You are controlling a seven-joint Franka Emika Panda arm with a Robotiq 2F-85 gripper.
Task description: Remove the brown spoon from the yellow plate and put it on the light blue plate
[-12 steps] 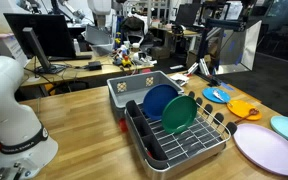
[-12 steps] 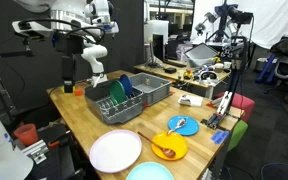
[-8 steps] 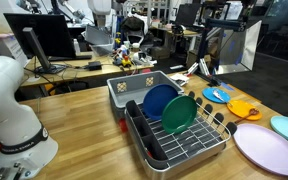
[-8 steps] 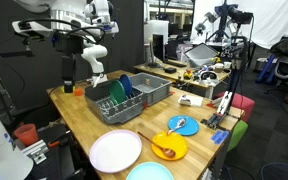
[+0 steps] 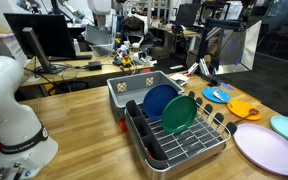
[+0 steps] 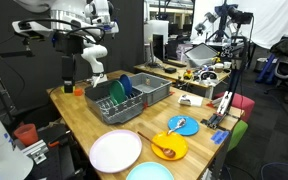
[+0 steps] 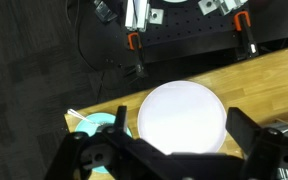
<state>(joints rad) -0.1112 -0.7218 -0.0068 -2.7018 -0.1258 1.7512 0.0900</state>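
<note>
The brown spoon [image 6: 164, 150] lies on the yellow plate [image 6: 176, 143] near the table's front edge. That plate also shows in an exterior view [image 5: 244, 107]. The light blue plate [image 6: 149, 173] sits beside it at the very front; it shows in an exterior view [image 5: 287, 127] and at the left of the wrist view [image 7: 92, 126]. My gripper [image 7: 169, 160] is open and empty, high above the table, over the big lavender-pink plate [image 7: 182, 120]. The spoon and the yellow plate are out of the wrist view.
A small bright blue plate [image 6: 182, 125] lies behind the yellow one. The lavender-pink plate [image 6: 116, 151] lies to its side. A dish rack [image 5: 179, 135] with upright blue and green plates and a grey bin [image 5: 134, 90] stands mid-table. A red cup [image 6: 79, 90] stands beside my base.
</note>
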